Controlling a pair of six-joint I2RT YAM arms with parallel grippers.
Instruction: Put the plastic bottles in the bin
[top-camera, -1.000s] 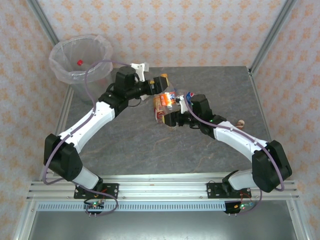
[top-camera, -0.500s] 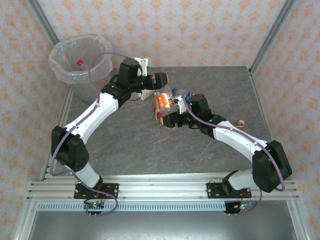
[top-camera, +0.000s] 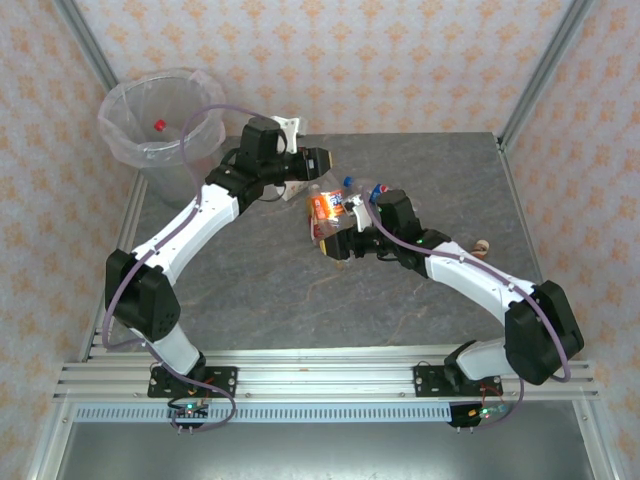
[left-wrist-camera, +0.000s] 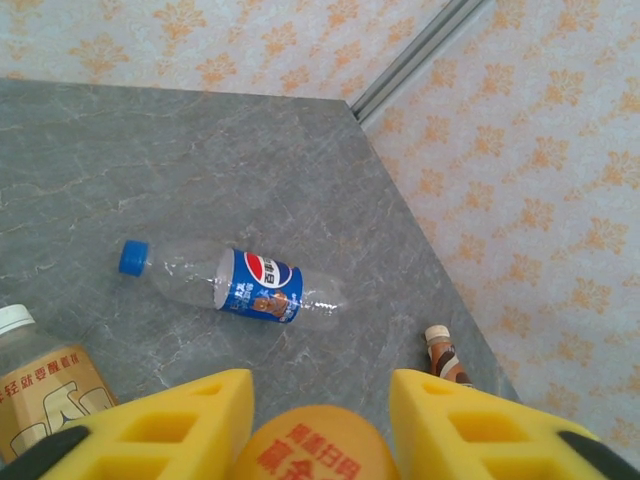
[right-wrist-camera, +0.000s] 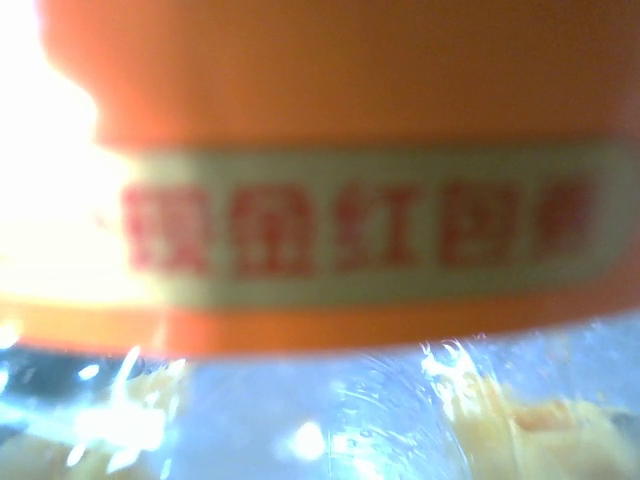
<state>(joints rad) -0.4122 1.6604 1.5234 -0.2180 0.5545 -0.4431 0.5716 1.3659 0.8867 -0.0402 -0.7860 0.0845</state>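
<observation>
The left gripper (left-wrist-camera: 320, 400) is closing in mid-frame: its yellow fingers (left-wrist-camera: 180, 420) are about to pinch the orange bottle (left-wrist-camera: 315, 452), so it looks nearly ready to carry to the bin (top-camera: 118, 140) at upper left. The right gripper (top-camera: 338, 238) beside it grips the bottle.

The left arm (top-camera: 190, 232) and the right arm (top-camera: 470, 280) had smooth white link shells joined by bulky black joint housings, each rising from a black base plate (top-camera: 195, 380). A thin purple cable (top-camera: 184, 145) looped loosely along each arm. The left fingers (left-wrist-camera: 180, 425) were blocky yellow plastic with rectangular cut-outs.
</observation>
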